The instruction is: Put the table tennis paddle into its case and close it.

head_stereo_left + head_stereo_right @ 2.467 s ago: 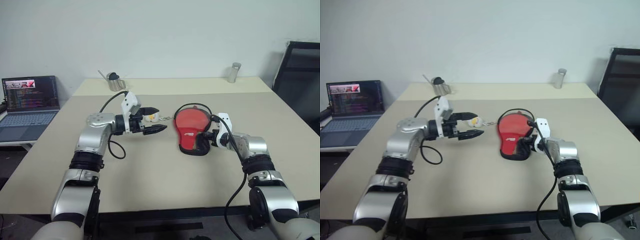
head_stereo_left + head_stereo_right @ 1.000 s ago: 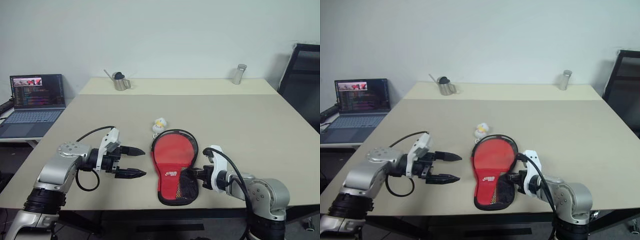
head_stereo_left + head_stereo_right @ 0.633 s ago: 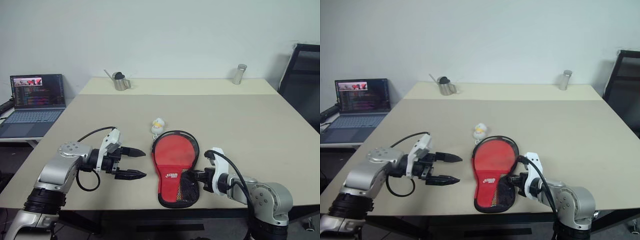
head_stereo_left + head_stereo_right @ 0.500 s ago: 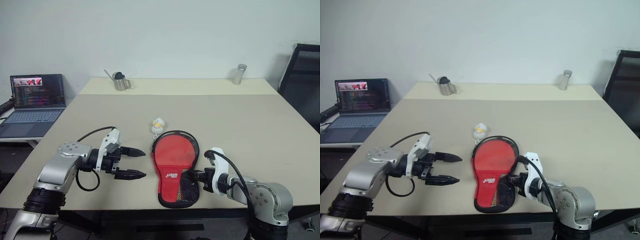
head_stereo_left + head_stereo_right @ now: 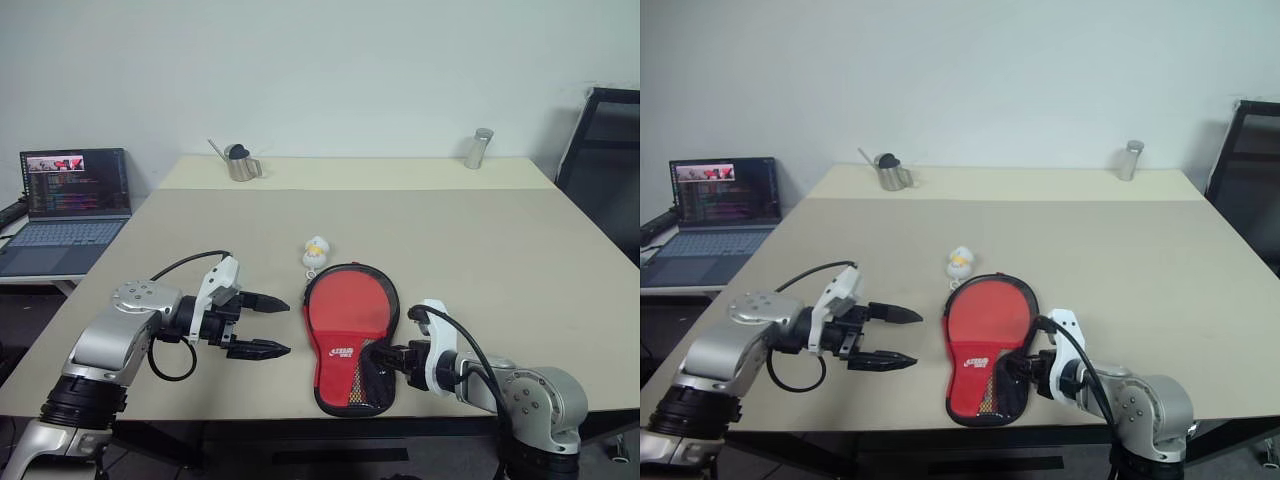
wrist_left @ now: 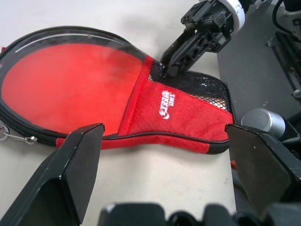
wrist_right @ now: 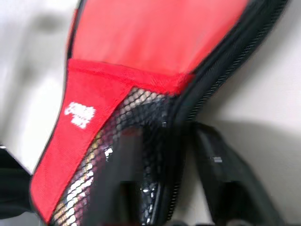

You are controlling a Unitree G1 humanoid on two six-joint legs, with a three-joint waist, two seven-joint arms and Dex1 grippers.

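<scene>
Head views. The red fabric paddle-shaped case [image 5: 350,335] with black zipper edging lies flat on the beige table [image 5: 500,240], between the two grippers. The left gripper [image 5: 268,325] hangs just beside the case's round end, fingers spread wide, holding nothing. The right gripper [image 5: 384,358] is at the case's narrow mesh-pocket end, against its zipper edge. A small white-yellow charm [image 5: 316,249] lies beyond the round end of the case, far from the right gripper. Whether the paddle is inside cannot be told.

Left wrist view. Between the parted black fingers [image 6: 70,174] lies the case [image 6: 84,89], white logo up; the right gripper's fingertips [image 6: 170,66] touch its mesh pocket [image 6: 207,89].

Right wrist view. The right gripper's fingers [image 7: 221,181] stand partly apart astride the black zipper edge [image 7: 174,141]; a firm grip cannot be told.
</scene>
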